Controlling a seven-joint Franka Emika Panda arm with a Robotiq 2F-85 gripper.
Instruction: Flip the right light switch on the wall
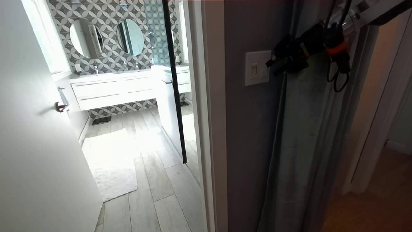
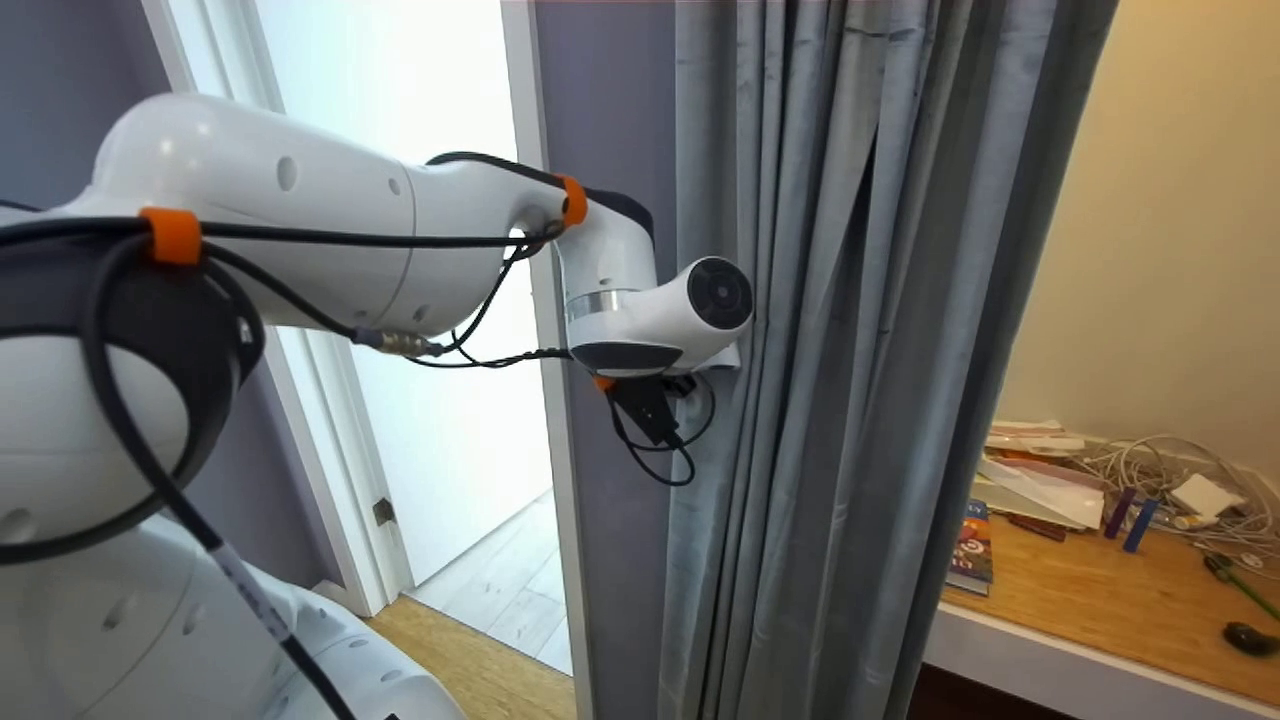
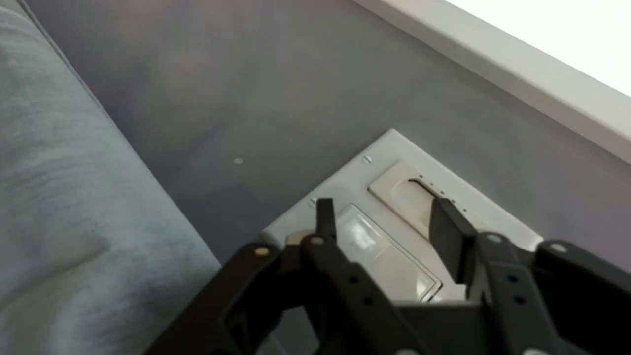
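Right light switch (image 3: 389, 259) sits in the white plate (image 1: 259, 69) on the wall (image 1: 248, 138), on the side nearer the grey curtain (image 1: 299, 129). End effector (image 3: 383, 212) close by, fingers (image 3: 449, 239) parted; contact with plate: cannot tell.

- In an exterior view, a small blue book with a red-and-orange picture on its cover (image 2: 970, 550) lay on the brown wooden bench (image 2: 1080, 600); near the top of that cover stood pale capitals, of which only "LY" could be made out. The long grey cloth curtain (image 2: 800, 500) hid the left part of the book.
- Lower on the same cover, other pale shapes were too small to read.
- In an exterior view, a pale grey band (image 2: 250, 592) around the thick black cable (image 2: 184, 508) bore dark marks, too blurred to tell as letters or numbers.
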